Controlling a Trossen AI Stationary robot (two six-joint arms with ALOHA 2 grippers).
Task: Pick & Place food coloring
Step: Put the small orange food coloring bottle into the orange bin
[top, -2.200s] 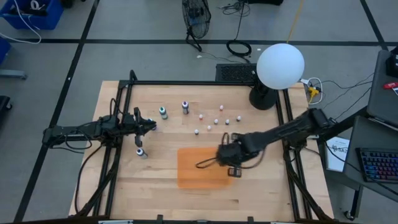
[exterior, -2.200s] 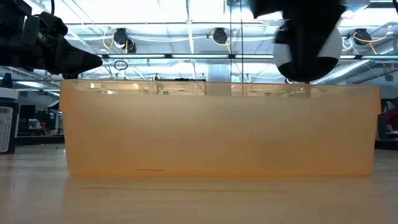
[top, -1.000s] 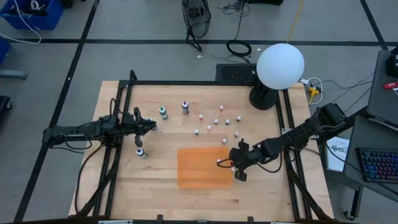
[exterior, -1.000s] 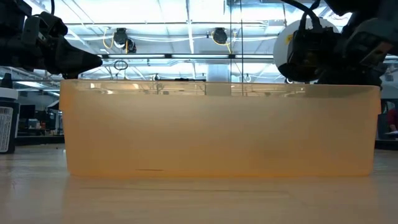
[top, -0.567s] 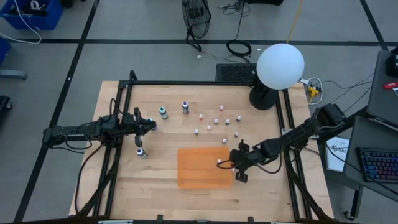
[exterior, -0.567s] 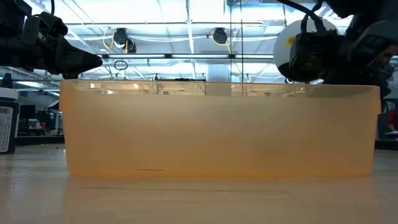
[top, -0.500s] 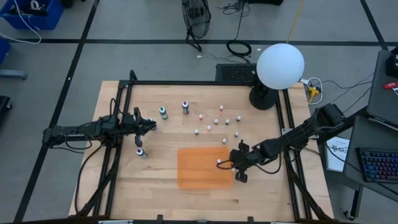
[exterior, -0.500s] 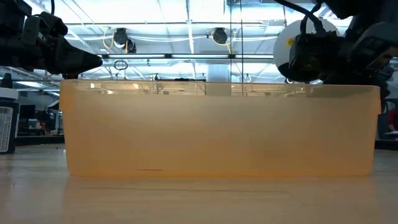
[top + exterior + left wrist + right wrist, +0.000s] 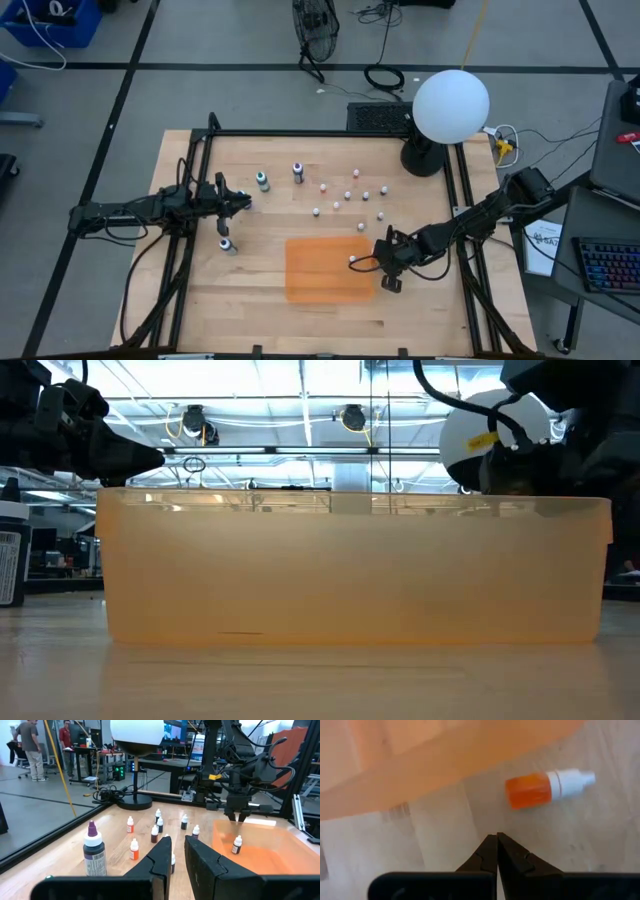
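High view shows the wooden tabletop (image 9: 250, 290) carrying an orange bin (image 9: 322, 268) at its middle. No brand, label or writing reads on anything. The right gripper (image 9: 383, 268), fingers pressed together and empty, hangs at the bin's right edge. The left gripper (image 9: 245, 203), slightly open and empty, waits at the left. One small food coloring bottle (image 9: 547, 786), orange-bodied and white-capped, lies on its side beside the bin; others (image 9: 340, 195) stand scattered beyond.

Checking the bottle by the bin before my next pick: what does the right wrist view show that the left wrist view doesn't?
Right wrist only: the small bottle has an orange body and sits clear of the shut right claw. Left wrist only: left claw, loose small bottles, a purple-capped bottle, people behind. Both: orange bin, right claw.
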